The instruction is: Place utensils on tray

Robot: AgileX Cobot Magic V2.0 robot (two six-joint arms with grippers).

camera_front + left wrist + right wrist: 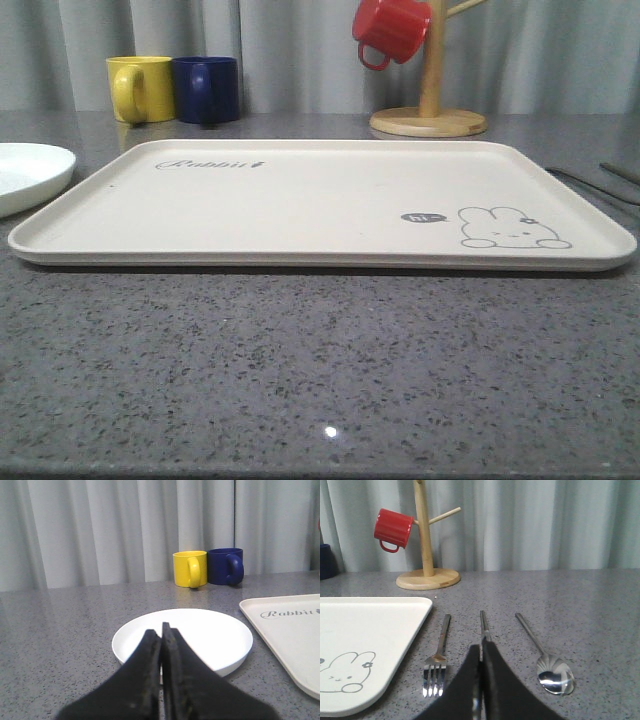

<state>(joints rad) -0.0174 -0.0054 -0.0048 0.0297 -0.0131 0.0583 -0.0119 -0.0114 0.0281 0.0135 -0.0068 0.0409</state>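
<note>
The cream tray (300, 205) with the rabbit drawing lies bare in the middle of the table. Three silver utensils lie side by side on the counter just right of the tray (375, 625): a fork (439, 652) nearest it, a knife (483, 625) in the middle, a spoon (547, 662) farthest out. My right gripper (481, 649) is shut and sits in line with the knife, whose blade end is hidden behind the fingers. My left gripper (161, 628) is shut on nothing, in front of the white plate (210, 630).
A round white plate (25, 175) sits left of the tray. Yellow (140, 88) and blue (207, 88) mugs stand at the back left. A wooden mug tree (430, 100) holding a red mug (390, 30) stands at the back right. Grey curtains close off the back.
</note>
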